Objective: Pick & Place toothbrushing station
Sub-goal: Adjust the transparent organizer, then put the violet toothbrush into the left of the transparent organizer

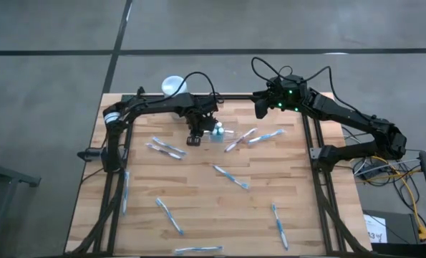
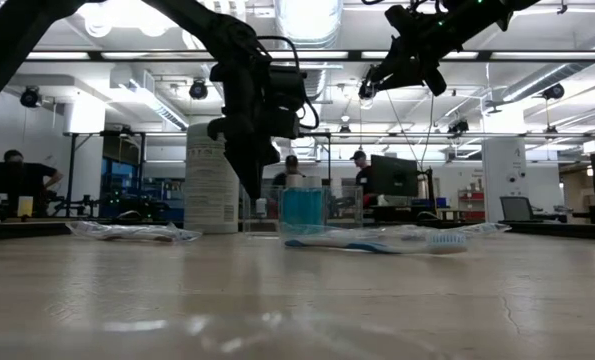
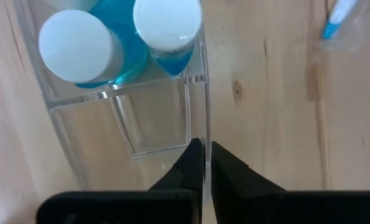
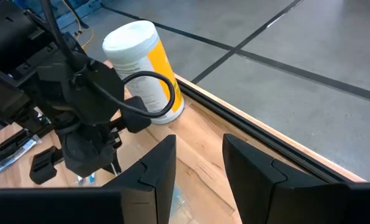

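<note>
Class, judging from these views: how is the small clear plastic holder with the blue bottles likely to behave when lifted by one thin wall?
The small clear plastic holder looks rigid and probably slippery. The left pincer grips one thin wall, while the white-capped blue bottles sit in the middle, so it may tilt.

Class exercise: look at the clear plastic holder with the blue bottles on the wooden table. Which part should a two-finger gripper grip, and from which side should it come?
Grip a thin upright wall of the clear holder at an empty end, coming from above. The blue bottles fill the middle, so only the empty ends leave room for a finger inside. The left gripper is shut on that wall's rim this way.
</note>
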